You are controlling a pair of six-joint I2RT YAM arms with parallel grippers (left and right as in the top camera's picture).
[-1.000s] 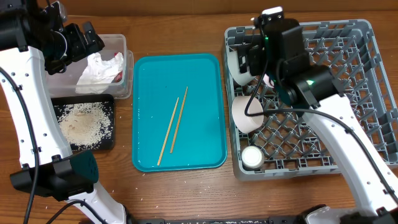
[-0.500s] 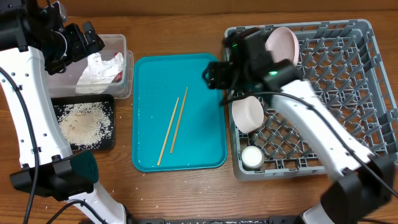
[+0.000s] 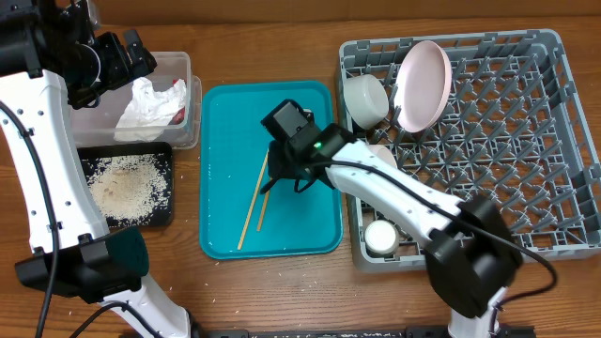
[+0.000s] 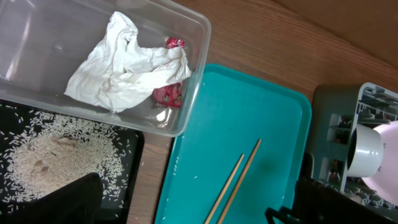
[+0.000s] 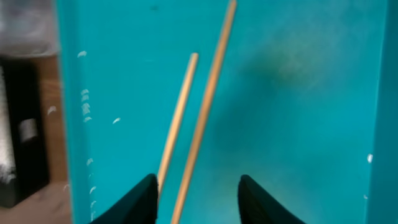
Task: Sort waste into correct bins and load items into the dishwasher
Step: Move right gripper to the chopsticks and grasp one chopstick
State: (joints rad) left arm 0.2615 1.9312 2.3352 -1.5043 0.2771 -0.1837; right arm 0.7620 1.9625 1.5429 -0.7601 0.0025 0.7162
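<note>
Since only the chopsticks [image 5: 203,115] lie on the tray [image 3: 225,122] at centre frame, my right pincer [image 5: 198,183] is coming down partly closed above them, and next I judge it must drop, close on both and carry them to the rack [image 3: 507,188] at right.

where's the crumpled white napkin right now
In the overhead view the crumpled white paper napkin lies inside the clear rectangular plastic tub at upper left, beside a red snack wrapper and just above the shallow black rectangular tray.
</note>
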